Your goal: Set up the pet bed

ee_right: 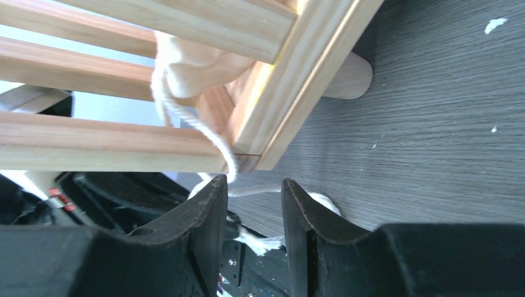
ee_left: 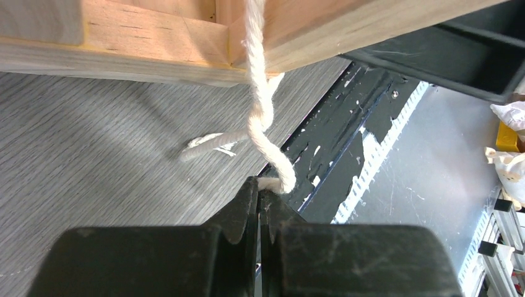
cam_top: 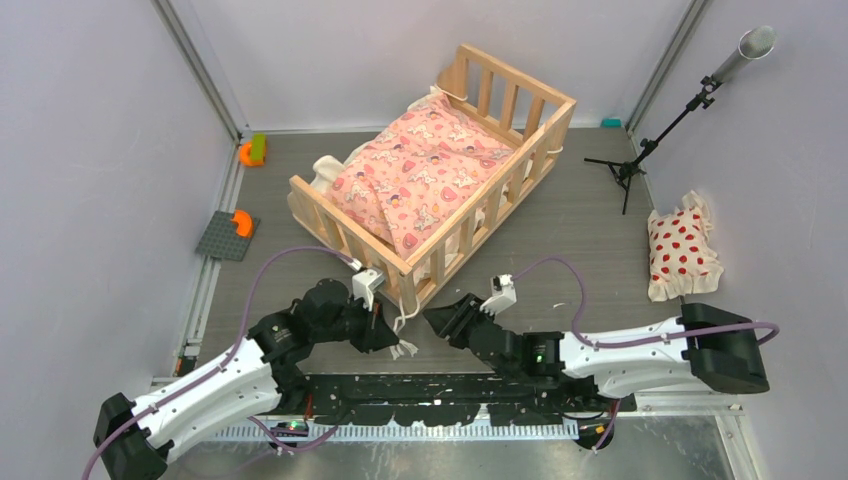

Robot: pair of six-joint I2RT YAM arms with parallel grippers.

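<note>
The pet bed (cam_top: 345,232), a light wooden slatted frame, stands mid-table with a pink print cushion (cam_top: 420,170) inside it. A cream tie cord (ee_left: 263,117) hangs from the bed's near corner (ee_left: 155,43) in a loose twist. My left gripper (ee_left: 261,185) is shut on the cord's lower end, just below that corner (cam_top: 390,338). My right gripper (ee_right: 254,181) is open beside the same corner post (ee_right: 297,93); a cord strand (ee_right: 186,114) runs down past its left finger, and frayed ends lie behind the gap. In the top view the right gripper (cam_top: 437,320) faces the left one.
A white pillow with red dots (cam_top: 682,250) lies at the right wall. A black tripod stand (cam_top: 640,160) stands behind it. A grey baseplate with an orange piece (cam_top: 226,236) and an orange-green toy (cam_top: 252,151) lie at the left. Walls enclose three sides.
</note>
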